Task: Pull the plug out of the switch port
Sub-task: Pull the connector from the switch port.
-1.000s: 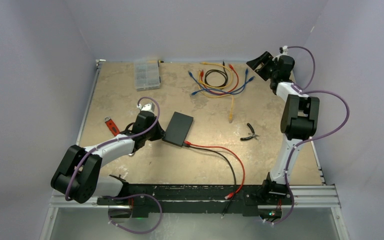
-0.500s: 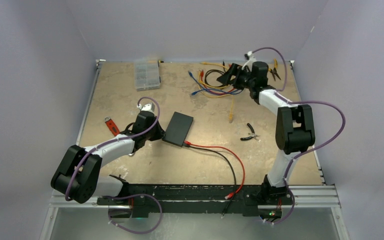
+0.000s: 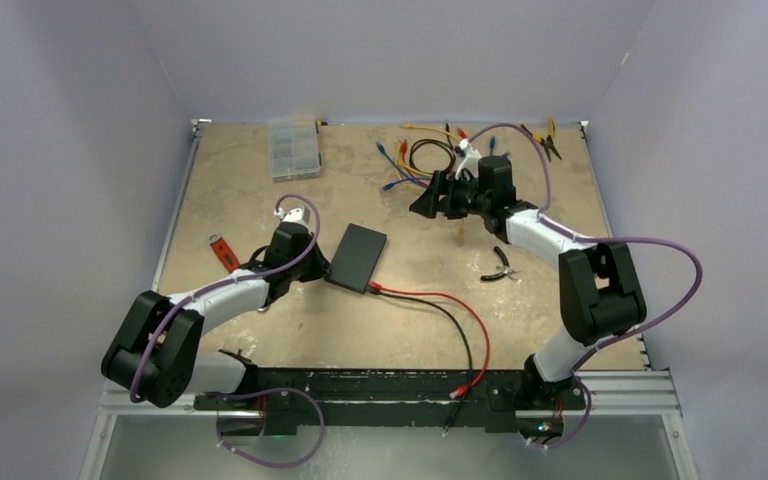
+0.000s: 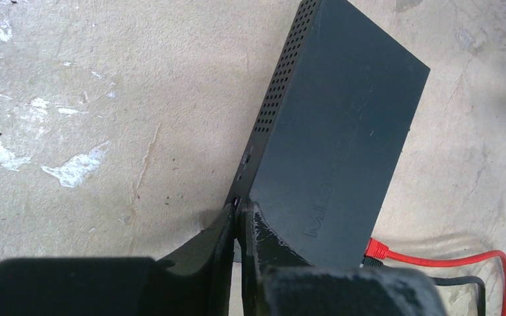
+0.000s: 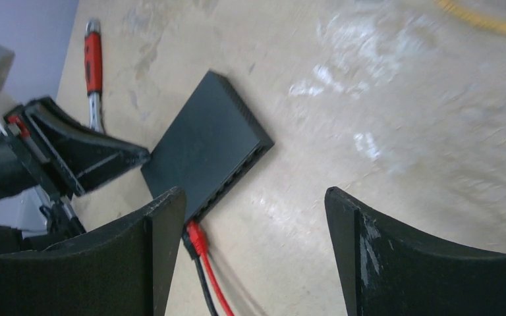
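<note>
The flat black switch (image 3: pixel 357 255) lies in the middle of the table and also shows in both wrist views (image 4: pixel 342 118) (image 5: pixel 204 141). A red plug (image 3: pixel 372 288) (image 4: pixel 377 249) (image 5: pixel 197 238) sits in a port at the end of its socket edge, with a black plug (image 4: pixel 369 261) right beside it. My left gripper (image 3: pixel 322 266) (image 4: pixel 240 207) is shut, its tips pressed against the switch's left corner. My right gripper (image 3: pixel 428 203) (image 5: pixel 255 197) is open and empty. It hangs above the table to the right of the switch, jaws pointing at it.
The red cable (image 3: pixel 460 310) and black cable (image 3: pixel 450 320) run to the table's near edge. A bundle of coloured cables (image 3: pixel 430 160) lies behind the right gripper. Pliers (image 3: pixel 500 268), a red-handled tool (image 3: pixel 223 250) (image 5: pixel 92 59) and a clear compartment box (image 3: pixel 294 148) also lie on the table.
My right arm has swung from the back right corner leftward and lower, over the cable bundle, toward the switch. The left arm and the switch have not moved.
</note>
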Controlling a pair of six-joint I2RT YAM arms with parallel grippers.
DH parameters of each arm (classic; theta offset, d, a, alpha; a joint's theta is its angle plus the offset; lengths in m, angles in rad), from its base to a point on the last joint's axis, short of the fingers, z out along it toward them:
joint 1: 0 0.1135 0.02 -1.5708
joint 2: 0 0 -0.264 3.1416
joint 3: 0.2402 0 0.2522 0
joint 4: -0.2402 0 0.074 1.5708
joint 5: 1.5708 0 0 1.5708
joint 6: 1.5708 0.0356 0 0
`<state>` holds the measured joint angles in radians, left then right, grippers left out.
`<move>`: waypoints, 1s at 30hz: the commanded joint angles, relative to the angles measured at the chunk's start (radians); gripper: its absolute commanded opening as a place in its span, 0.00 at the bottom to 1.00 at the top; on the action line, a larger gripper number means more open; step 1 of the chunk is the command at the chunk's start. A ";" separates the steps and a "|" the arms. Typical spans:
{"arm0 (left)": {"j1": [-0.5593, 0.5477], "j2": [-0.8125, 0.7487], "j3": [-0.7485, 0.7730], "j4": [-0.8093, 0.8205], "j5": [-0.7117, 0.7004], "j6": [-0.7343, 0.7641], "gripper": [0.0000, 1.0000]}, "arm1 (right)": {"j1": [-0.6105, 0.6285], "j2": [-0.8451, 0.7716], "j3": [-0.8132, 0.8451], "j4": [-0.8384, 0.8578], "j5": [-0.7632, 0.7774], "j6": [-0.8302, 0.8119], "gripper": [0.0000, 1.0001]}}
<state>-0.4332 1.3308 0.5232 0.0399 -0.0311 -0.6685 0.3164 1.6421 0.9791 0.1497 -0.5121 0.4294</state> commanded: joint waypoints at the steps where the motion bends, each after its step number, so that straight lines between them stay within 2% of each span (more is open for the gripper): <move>1: 0.005 0.015 -0.054 -0.143 0.014 0.053 0.10 | 0.067 -0.018 -0.073 0.042 -0.032 0.022 0.79; 8: 0.005 -0.016 -0.079 -0.085 0.086 0.041 0.24 | 0.175 0.071 -0.125 0.153 -0.041 0.097 0.74; 22: 0.005 -0.087 -0.090 -0.085 0.100 0.047 0.33 | 0.281 0.307 0.067 0.180 -0.018 0.130 0.60; 30: 0.006 -0.086 -0.099 -0.085 0.099 0.049 0.34 | 0.300 0.350 0.139 0.121 0.004 0.085 0.59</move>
<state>-0.4232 1.2449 0.4511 0.0246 0.0433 -0.6491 0.5976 1.9896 1.0729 0.2970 -0.5259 0.5495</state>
